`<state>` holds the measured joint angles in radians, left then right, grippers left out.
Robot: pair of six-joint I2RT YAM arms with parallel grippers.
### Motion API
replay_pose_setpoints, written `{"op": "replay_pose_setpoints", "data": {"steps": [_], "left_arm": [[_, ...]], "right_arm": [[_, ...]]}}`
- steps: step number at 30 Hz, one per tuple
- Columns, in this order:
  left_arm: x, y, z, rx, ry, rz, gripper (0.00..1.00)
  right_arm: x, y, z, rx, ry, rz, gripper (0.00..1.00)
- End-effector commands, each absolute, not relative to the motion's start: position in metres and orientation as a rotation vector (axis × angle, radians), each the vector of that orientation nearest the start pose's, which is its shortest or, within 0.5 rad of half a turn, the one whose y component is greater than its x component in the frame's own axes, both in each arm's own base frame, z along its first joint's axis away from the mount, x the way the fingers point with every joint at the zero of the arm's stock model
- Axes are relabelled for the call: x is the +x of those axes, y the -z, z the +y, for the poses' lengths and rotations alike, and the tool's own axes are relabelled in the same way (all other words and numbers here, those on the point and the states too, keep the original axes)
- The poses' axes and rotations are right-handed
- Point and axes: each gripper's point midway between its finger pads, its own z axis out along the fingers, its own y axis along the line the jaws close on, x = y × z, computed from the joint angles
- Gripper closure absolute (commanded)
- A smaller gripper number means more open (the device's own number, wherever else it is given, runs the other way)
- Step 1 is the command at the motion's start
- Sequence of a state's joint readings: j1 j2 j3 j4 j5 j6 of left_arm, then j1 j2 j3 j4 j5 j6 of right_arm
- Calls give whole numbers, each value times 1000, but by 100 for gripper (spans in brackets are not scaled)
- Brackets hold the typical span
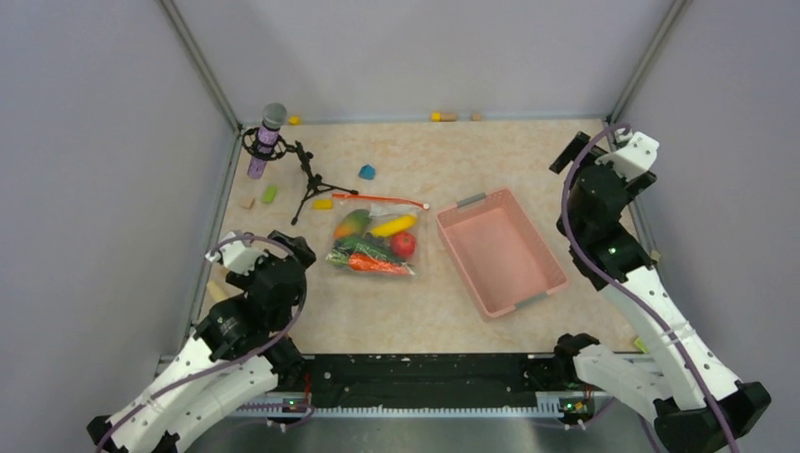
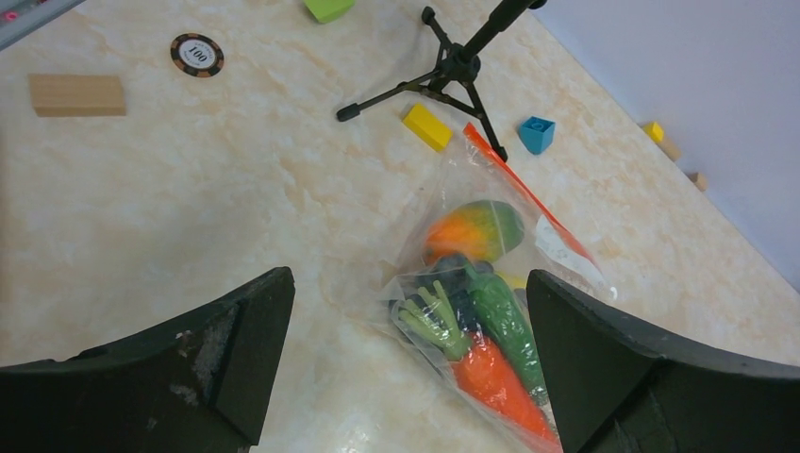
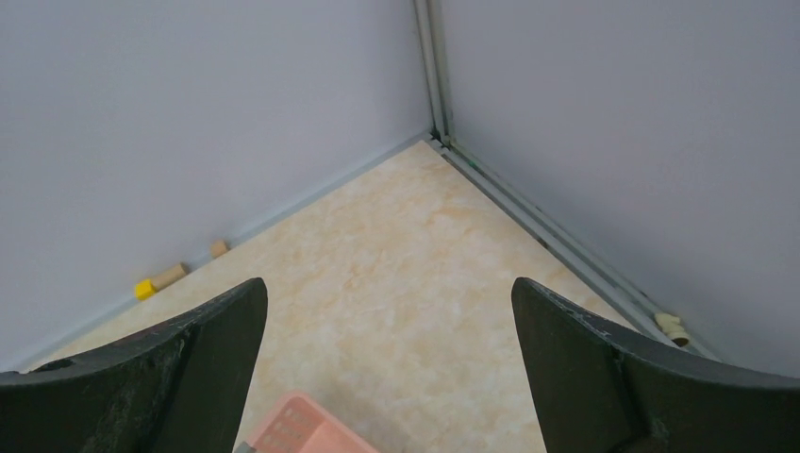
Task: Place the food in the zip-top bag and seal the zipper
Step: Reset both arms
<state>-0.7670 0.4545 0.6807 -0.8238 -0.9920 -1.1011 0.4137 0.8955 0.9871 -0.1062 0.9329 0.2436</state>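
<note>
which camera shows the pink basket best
Top external. The whole pink basket is in view there, with its rim, both grey handles and bare inside. The right wrist view catches only one corner of the basket at its bottom edge. The left wrist view does not show it at all.

Both arms are shown bent; the left hand point(image 2: 406, 293) and right hand point(image 3: 389, 294) are held with fingers spread wide.

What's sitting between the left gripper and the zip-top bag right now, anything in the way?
Nothing visible. Only bare table lies between the open left gripper and the zip-top bag. The microphone tripod and a yellow block sit close to one end of the zipper, outside that path.
</note>
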Motion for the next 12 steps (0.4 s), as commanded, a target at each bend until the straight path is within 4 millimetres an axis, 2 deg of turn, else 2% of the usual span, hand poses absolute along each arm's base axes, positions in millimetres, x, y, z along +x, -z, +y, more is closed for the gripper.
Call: {"op": "replay_pose_setpoints", "data": {"steps": [1,6,12], "left_arm": [[212,-215,-24,-801,140,1716,2],[212,-207,-24,-790,76,1758,2],[214,-208,-26,-781,97,1744,2]], "right_arm": [[306,-371,-27,630,310,1408,1],[314,-370,-23,617,307,1401,2],[321,-369,-15,578,282,1433,1]]}}
